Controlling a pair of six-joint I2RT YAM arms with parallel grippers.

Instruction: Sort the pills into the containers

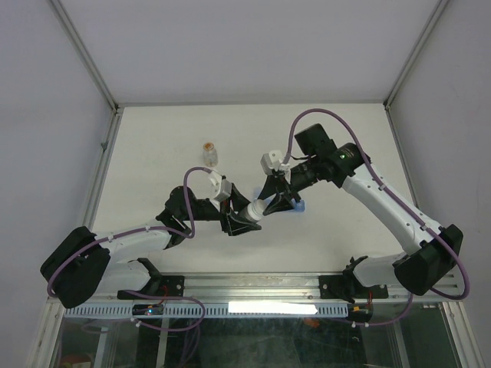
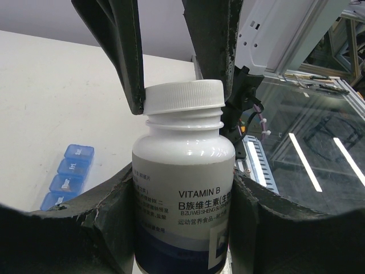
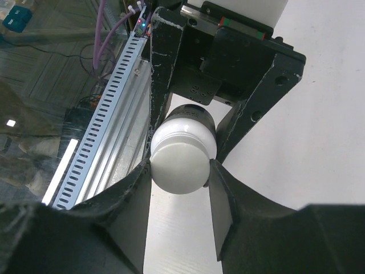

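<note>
We are clamping the left claw on the bottle and the right claw on the rim of its cap; the containers are lying right of the left claw, with the table stretching beyond them.

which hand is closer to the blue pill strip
Right. The right hand, gripping the cap, is just beside the strip; the left hand, holding the bottle, is farther off, beyond the right hand.

A robotics lab's test cell: a white tabletop sits walled by pale panels on aluminium posts — slotted cable duct and purple cables line the near edge.
</note>
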